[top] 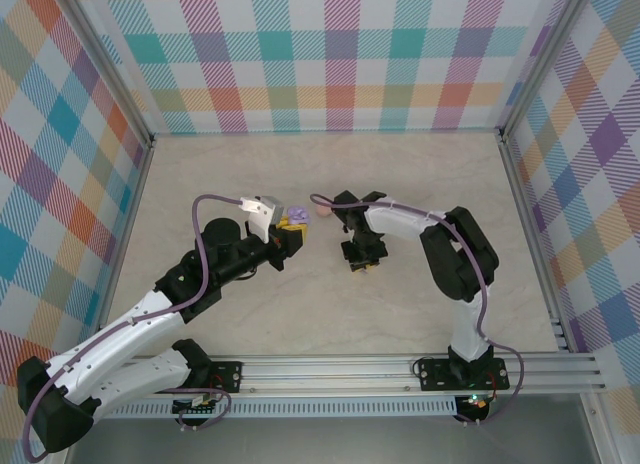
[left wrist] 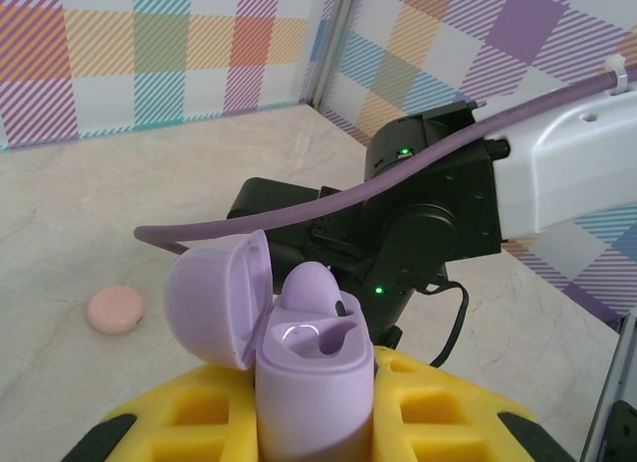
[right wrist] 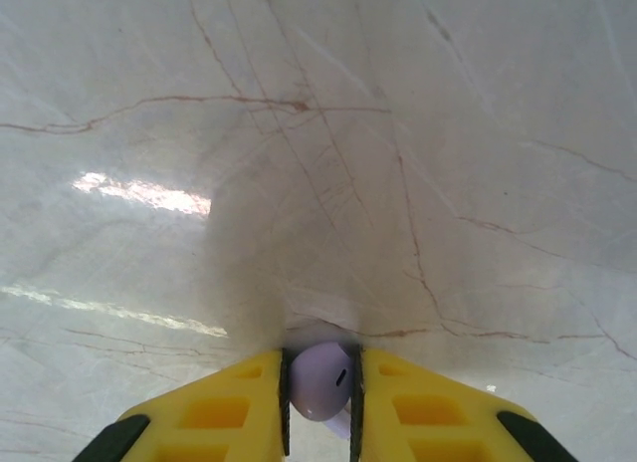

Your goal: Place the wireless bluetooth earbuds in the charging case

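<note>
Standing at the near rail, watching both arms reaching out over the desk [top: 420, 304].

Nearest: the right hand [top: 360, 258] is pointing down at the desk, its yellow fingers [right wrist: 239, 407] pressing in on both sides of a purple earbud [right wrist: 320, 380]. The jaws are sitting nearly together, with the bud alone keeping them apart. The bud is hanging very low over the marble; cannot tell whether it is touching.

A little farther, off to that hand's left: the left hand [left wrist: 314, 432] is clamping the purple charging case [left wrist: 314, 387] by its lower body, closed tight on it. The lid [left wrist: 214, 293] is hanging open to one side. One well is holding a seated earbud [left wrist: 311, 286]; the well beside it is looking empty, by my judgement.

Key relation: the case is lying left of and slightly beyond the right hand, apart from it. Its long axis is running across the left hand's fingers, and its mouth is facing mostly up. The right hand is carrying the bud, so I am judging it needs to travel left and rise above that mouth. Which way the bud's stem is pointing in the grip is not readable.

Beyond: a pink case [top: 320, 211] is lying shut on the desk just past the purple one. The checked wall [top: 330, 54] is closing off the far side.
</note>
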Motion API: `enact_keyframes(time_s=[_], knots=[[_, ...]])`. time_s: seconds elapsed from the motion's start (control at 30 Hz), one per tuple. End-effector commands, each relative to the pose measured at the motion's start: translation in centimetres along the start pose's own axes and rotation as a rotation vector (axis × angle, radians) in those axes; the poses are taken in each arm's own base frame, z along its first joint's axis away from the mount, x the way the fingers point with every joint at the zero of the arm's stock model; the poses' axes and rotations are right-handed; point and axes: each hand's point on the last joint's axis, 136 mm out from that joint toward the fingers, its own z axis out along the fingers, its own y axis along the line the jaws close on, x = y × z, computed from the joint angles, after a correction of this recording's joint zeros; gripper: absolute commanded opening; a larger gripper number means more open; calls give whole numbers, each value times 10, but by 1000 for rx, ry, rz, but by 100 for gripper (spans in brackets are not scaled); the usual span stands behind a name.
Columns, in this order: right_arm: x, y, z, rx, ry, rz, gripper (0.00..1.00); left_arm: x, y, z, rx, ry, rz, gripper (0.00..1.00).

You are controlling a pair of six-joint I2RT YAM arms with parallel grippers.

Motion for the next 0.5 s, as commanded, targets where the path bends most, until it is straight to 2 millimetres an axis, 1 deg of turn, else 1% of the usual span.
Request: enact_keyframes(time_s=[0.0, 0.13, 0.23, 0.47], knots=[[-11, 2, 4, -50, -79, 49, 20, -4, -7, -4, 16, -6, 17, 0], [-14, 0, -8, -123, -156, 96, 20, 0, -5, -1, 12, 3, 13, 0], [-17, 3, -23, -203, -237, 125, 20, 4, -3, 1, 8, 10, 9, 0], [-20, 10, -71, -420, -428, 164, 19, 15, 2, 8, -3, 21, -8, 0]])
